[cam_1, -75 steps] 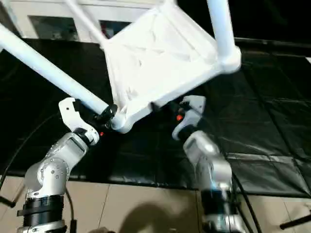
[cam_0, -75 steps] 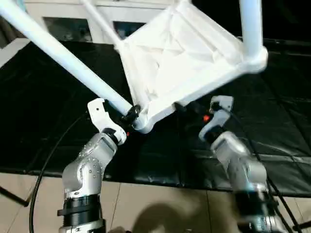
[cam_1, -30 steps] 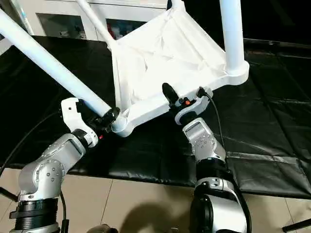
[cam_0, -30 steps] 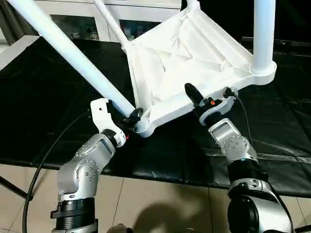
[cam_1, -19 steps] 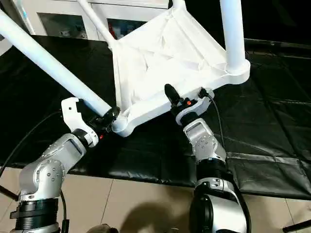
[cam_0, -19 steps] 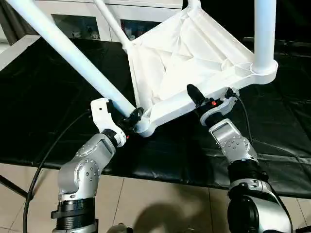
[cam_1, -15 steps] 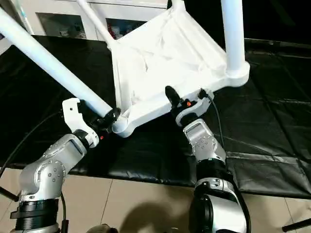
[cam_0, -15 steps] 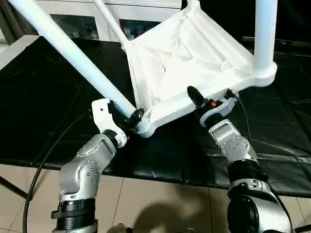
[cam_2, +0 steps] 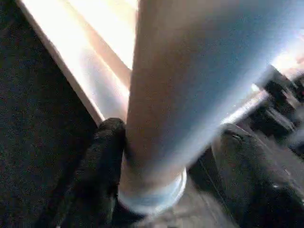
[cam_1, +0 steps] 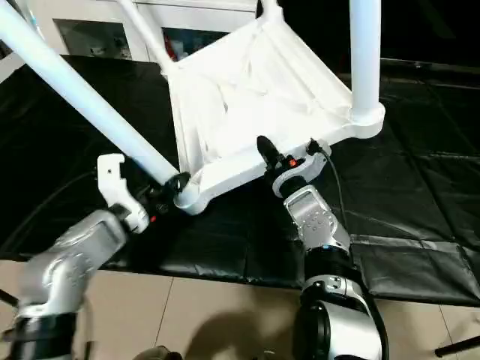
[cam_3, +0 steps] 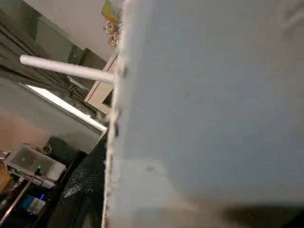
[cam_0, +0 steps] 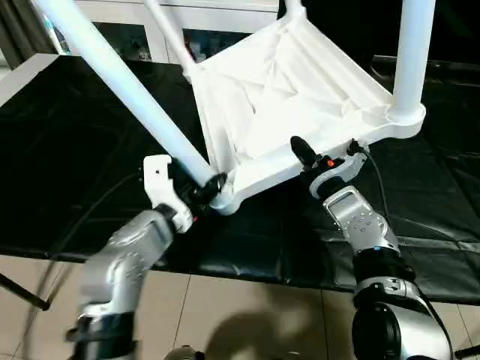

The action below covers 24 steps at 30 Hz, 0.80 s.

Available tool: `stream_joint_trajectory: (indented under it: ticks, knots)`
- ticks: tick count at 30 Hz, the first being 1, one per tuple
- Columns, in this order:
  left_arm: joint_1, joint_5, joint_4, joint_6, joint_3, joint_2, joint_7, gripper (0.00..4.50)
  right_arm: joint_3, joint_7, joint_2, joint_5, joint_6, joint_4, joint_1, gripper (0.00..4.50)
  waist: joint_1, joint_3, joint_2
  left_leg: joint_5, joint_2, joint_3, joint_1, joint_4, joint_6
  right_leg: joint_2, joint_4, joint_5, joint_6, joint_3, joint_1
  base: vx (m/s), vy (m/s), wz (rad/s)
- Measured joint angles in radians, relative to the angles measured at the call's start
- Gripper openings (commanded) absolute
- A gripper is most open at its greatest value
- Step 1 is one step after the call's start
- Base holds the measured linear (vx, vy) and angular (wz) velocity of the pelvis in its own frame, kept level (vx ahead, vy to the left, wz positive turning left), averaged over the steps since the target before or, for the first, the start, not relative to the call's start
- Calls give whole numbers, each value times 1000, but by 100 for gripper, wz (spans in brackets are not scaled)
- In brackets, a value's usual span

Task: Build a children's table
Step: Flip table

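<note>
The children's table top (cam_0: 285,90) hangs tilted above the mat, its ribbed underside towards me. A long white leg (cam_0: 120,82) runs from the upper left into the near corner socket (cam_0: 221,199). My left gripper (cam_0: 204,189) stands around that leg's base; in the left wrist view one finger (cam_2: 102,161) touches the leg (cam_2: 190,85) and the other finger (cam_2: 247,161) stands off it, so it is open. My right gripper (cam_0: 319,161) is shut on the top's near rim, one finger (cam_0: 301,149) lying over it. A second leg (cam_0: 414,52) rises at the right corner and a third leg (cam_0: 166,31) at the back.
A black mat (cam_0: 67,150) covers the work surface, with tiled floor (cam_0: 240,315) in front of it. A white cabinet with glass doors (cam_0: 120,37) stands behind. A black cable (cam_0: 97,210) trails off my left arm.
My left gripper's fingers have spread apart around the leg's base, and the left arm is moving. My right gripper has closed on the rim. The table has barely shifted.
</note>
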Motion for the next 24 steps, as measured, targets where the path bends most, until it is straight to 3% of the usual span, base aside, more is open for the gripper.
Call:
stream_joint_trajectory:
  ticks: [2, 4, 5, 14, 24]
  knots:
    - [57, -9, -53, 2, -37, 92, -93, 358, 7, -8, -14, -10, 0, -25, 0, 207, 0, 0, 0, 0, 0, 0, 0, 0, 0, 0, 0, 0, 0, 0, 0, 0, 0, 0]
    - [86, -9, -70, 0, -46, 130, -143, 362, 9, -19, -26, -19, 0, -48, 0, 206, 4, 0, 0, 0, 0, 0, 0, 0, -1, 0, 0, 0, 0, 0, 0, 0, 0, 0]
    - [100, -9, -77, 0, -53, 151, -167, 385, 9, -28, -28, -23, 0, -63, 0, 205, 7, 0, 0, 1, 0, 0, 0, 0, -1, 0, 1, 0, 0, 0, 0, 0, 0, 0]
    - [133, -13, -141, -34, -22, 232, -215, 441, 38, -99, -64, -72, 0, -195, 15, 201, 25, 1, 0, 4, 0, 1, 1, 0, -1, 0, 1, 3, 1, 0, 0, 0, 0, 0]
    - [138, -14, -225, -51, -48, 309, -290, 441, 94, -203, -131, -211, -25, -385, 53, 199, 30, 1, -1, 5, 0, 2, 2, 0, -2, -1, 1, 6, 5, 2, 1, 0, 0, 0]
